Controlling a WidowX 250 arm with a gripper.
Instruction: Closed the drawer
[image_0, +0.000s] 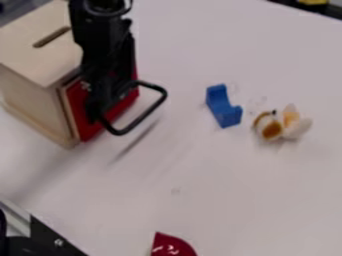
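Your claw (95, 111) is at the drawer's (81, 120) red front, beside the black handle (143, 115); you can't tell whether it is clenched or released. The drawer sits in the wooden box (33, 95) at upper left and looks nearly or fully shut. If it needs more, push gently, square to the front, and avoid snagging the handle. Pale marks on the front are unreadable.

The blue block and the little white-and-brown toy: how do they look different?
The blue block is one plain colour, while the white-and-brown toy mixes white, brown and orange. The blue block has straight edges and a step-like shape; the white-and-brown toy looks rounded and lobed. Both are small and rest on the table.
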